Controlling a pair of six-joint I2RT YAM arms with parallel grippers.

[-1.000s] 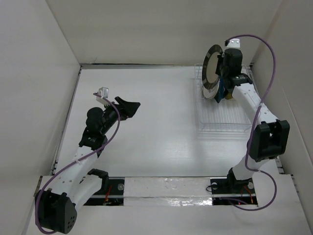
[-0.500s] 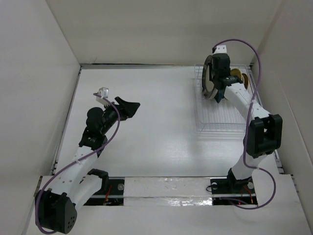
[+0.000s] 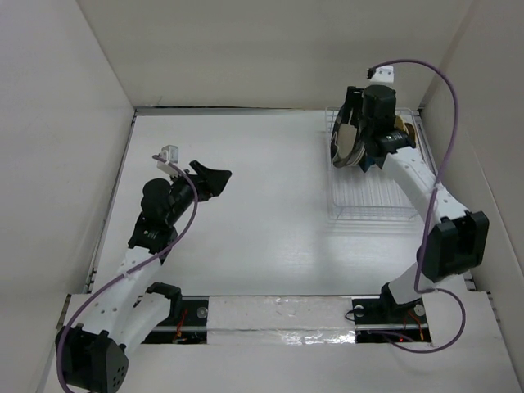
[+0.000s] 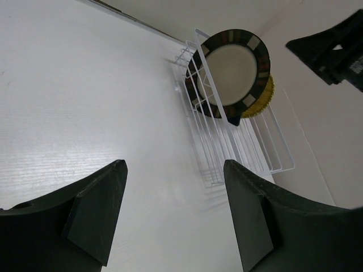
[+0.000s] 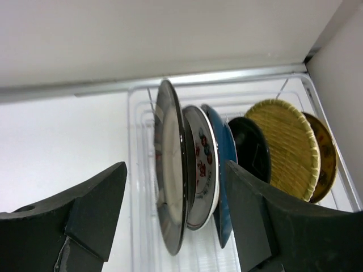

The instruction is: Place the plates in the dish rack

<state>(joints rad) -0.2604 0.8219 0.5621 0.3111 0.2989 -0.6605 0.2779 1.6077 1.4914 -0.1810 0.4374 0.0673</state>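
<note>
Left hand (image 4: pixel 173 170) spread over the bare table (image 3: pixel 262 221); right hand (image 5: pixel 174 167) spread above the rack (image 3: pixel 372 205).

The left hand's fingers stand wide apart with nothing between them, well apart from the rack at the table's far right. At least seven plates stand on edge in the rack: black-rimmed plate (image 5: pixel 169 187), a dark plate behind it, red-marked plate (image 5: pixel 202 164), blue plate (image 5: pixel 224 175), another dark plate (image 5: pixel 253 148), woven yellow plate (image 5: pixel 285 146), brown-yellow plate (image 5: pixel 322 154). The right hand's fingers are apart either side of the black-rimmed plate, not clamping it.
</note>
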